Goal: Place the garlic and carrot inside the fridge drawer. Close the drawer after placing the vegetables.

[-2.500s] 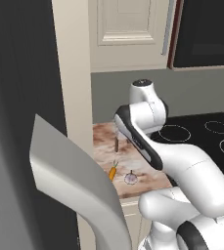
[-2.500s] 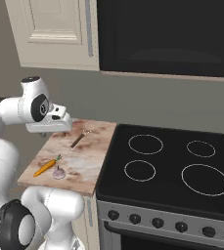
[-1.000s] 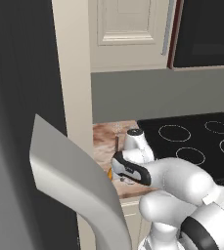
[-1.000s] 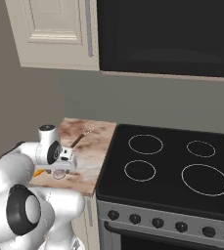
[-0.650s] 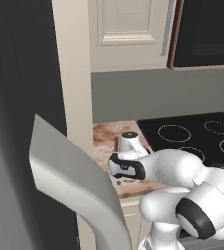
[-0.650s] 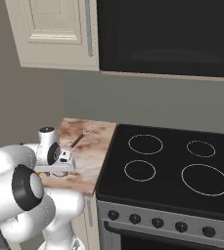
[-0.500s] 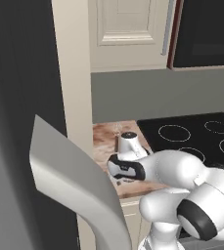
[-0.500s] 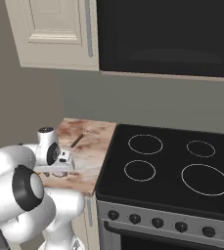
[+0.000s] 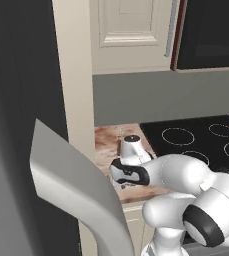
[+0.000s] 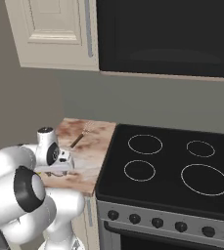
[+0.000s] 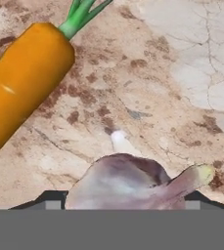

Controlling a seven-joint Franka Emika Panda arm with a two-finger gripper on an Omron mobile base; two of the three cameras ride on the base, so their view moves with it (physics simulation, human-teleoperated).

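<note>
The arm bends low over the small brown marbled counter (image 10: 86,161) that sits between the tall dark fridge (image 9: 16,125) and the black cooktop (image 10: 172,166). The gripper (image 10: 55,168) points down at the counter's front part. In the hand view the garlic (image 11: 128,183) lies right at the bottom, between the two dark finger tips (image 11: 47,200), its pale stem poking out to one side. Whether the fingers already press on the bulb cannot be told. The carrot (image 11: 23,83) lies on the counter just beside the garlic, apart from it, its green top pointing away. A brown-handled whisk (image 10: 79,136) rests farther back on the counter. The grey fridge door (image 9: 76,195) stands open beside the arm, close to the counter's edge. Cream cabinets (image 10: 55,34) hang above.
</note>
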